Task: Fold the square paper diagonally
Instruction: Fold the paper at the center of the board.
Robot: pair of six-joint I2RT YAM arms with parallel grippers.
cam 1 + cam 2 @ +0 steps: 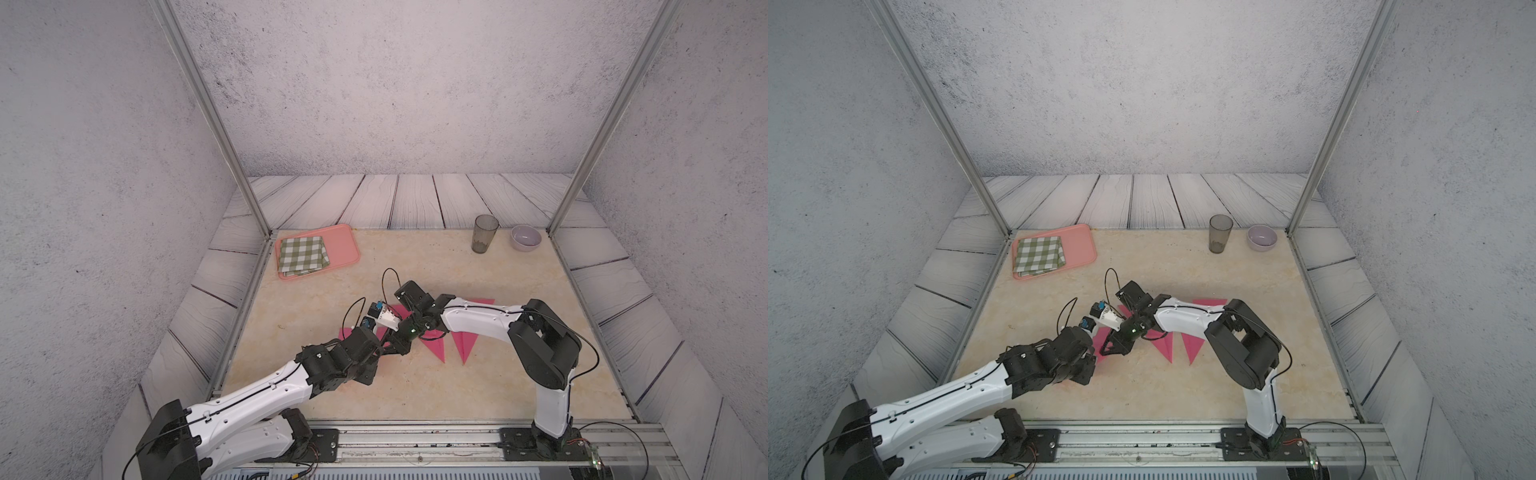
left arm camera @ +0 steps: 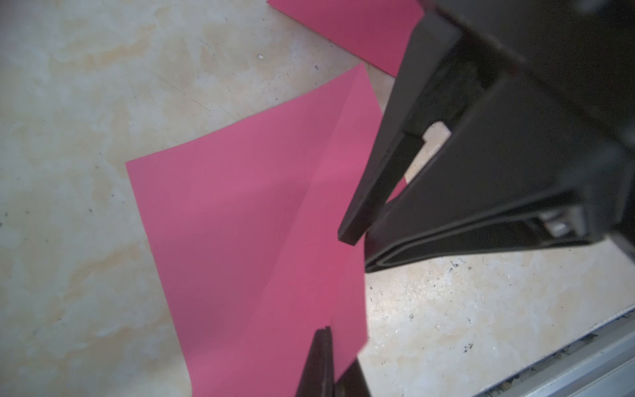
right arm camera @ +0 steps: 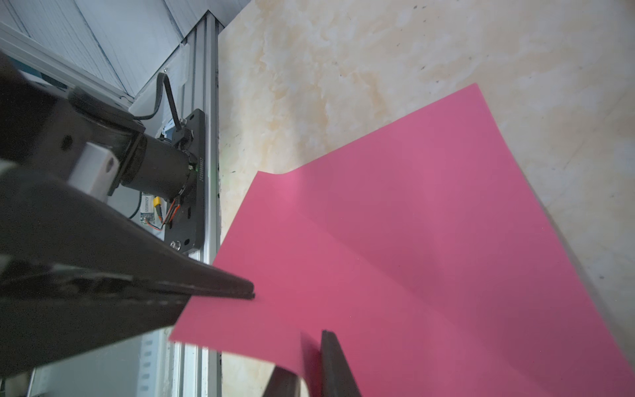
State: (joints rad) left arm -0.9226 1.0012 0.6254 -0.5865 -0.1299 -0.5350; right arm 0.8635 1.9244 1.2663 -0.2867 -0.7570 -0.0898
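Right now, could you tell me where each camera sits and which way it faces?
Both top views: high over the near rail, looking down at the table; left arm and right arm show.
Left wrist: on the left arm, facing the pink paper past the left claw; right claw shows.
Right wrist: on the right arm, facing the same paper past the right claw; left claw shows.
Shared: paper and both claws.

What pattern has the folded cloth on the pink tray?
The cloth has green and white checks. It shows best in a top view.
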